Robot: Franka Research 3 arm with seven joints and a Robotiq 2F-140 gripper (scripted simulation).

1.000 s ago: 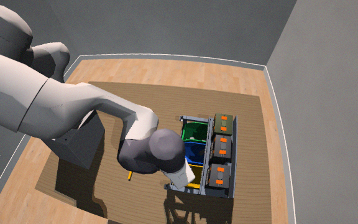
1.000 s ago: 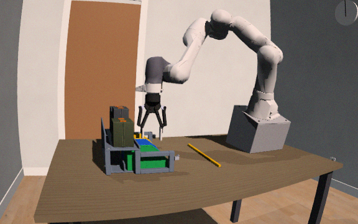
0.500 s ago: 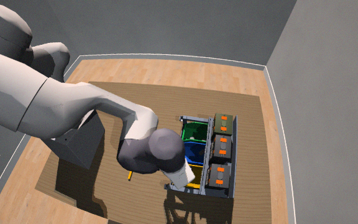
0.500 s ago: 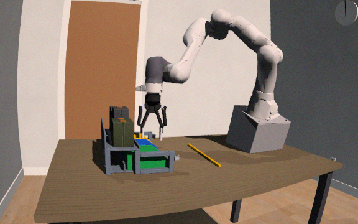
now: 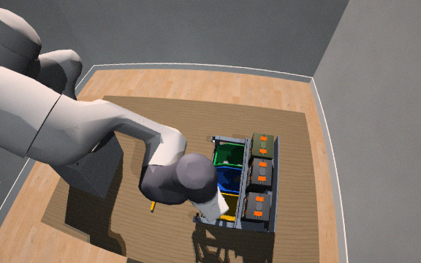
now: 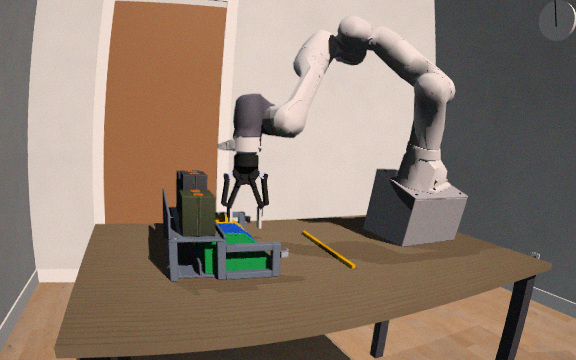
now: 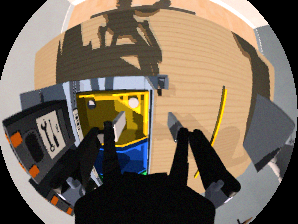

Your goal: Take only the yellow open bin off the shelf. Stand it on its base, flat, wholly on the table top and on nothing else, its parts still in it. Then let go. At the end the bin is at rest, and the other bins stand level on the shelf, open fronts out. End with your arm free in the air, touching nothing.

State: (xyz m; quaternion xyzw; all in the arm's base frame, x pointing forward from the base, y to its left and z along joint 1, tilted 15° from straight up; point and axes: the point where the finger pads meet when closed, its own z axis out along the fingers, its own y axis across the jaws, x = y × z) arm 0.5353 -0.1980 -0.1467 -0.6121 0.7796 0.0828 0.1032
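The yellow open bin [image 5: 230, 205] [image 6: 222, 218] [image 7: 105, 112] sits in the end slot of the grey shelf [image 5: 245, 164] [image 6: 248, 247] [image 7: 113, 86], next to the blue bin [image 5: 229, 179] [image 6: 231, 228] [image 7: 131, 160] and the green bin [image 5: 229, 153] [image 6: 245, 260]. Small pale parts lie in the yellow bin. My gripper [image 6: 244, 212] [image 7: 146, 117] is open and empty. It points down just above the yellow bin's open front edge, one finger over the bin and the other outside over the table. In the overhead view my wrist hides the fingers.
Three dark cases with orange latches [image 5: 262, 173] [image 6: 195, 210] [image 7: 36, 136] stand on the shelf's upper level behind the bins. A thin yellow rod [image 6: 328, 249] [image 5: 153, 207] [image 7: 221, 112] lies on the table [image 6: 318, 300]. The robot's base block [image 6: 415, 215] stands at the far side.
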